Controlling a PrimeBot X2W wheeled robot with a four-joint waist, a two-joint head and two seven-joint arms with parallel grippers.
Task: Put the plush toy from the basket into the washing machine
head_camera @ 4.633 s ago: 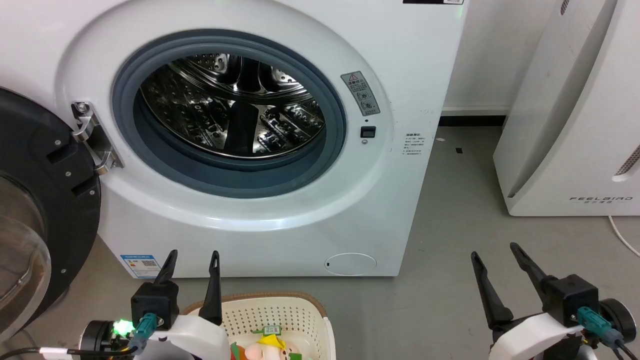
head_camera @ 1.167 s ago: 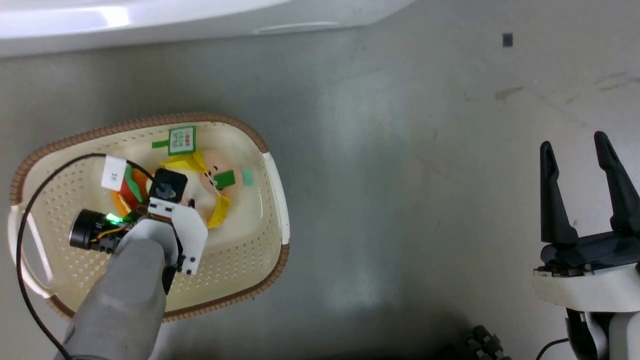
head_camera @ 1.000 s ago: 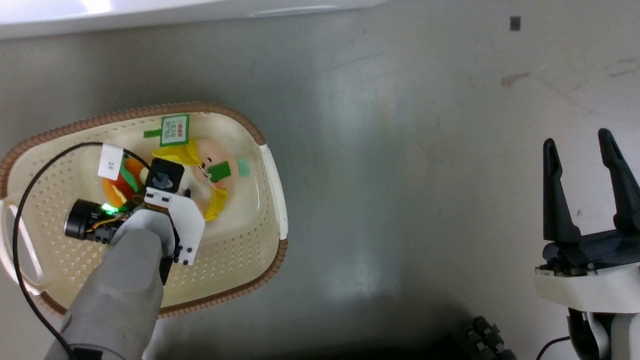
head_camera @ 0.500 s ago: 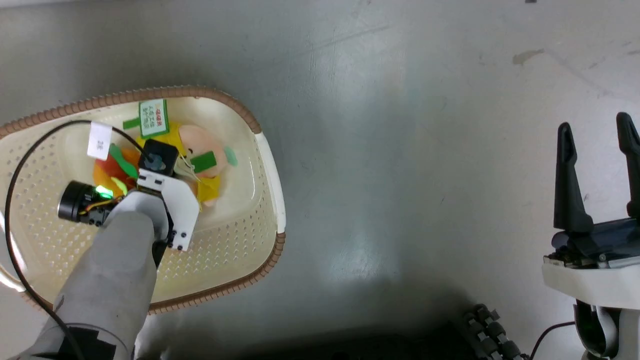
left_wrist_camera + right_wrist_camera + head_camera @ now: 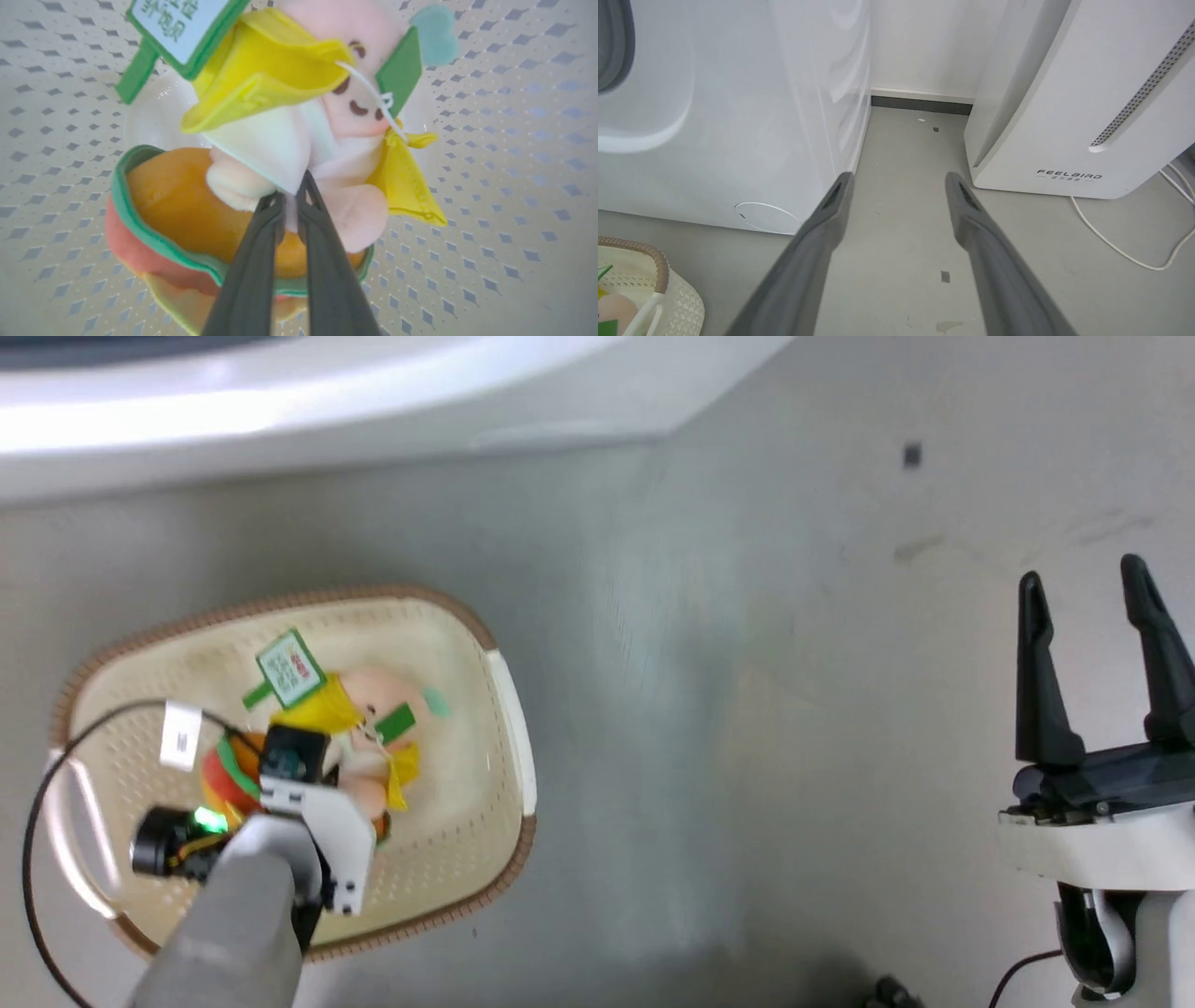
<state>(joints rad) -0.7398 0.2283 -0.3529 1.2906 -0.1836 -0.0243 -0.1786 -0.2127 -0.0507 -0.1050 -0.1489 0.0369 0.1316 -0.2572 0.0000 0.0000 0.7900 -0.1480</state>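
Observation:
The plush toy hangs just above the floor of the cream basket, pink head up-right, yellow and orange parts around it, paper tag sticking out. My left gripper is shut on the toy's white middle; from the head camera its fingers are hidden under the wrist. My right gripper hovers open over bare floor far to the right, nothing between its fingers. The washing machine shows as a white lower front along the top edge, also at left in the right wrist view.
A white FEELBIRD unit stands right of the washer with a white cable trailing on the floor. Grey floor stretches between basket and right arm. A black cable loops from my left wrist over the basket.
The head camera has tilted back up, so the washer's base shows again. My left gripper has lifted the toy slightly; its tag and head have tilted.

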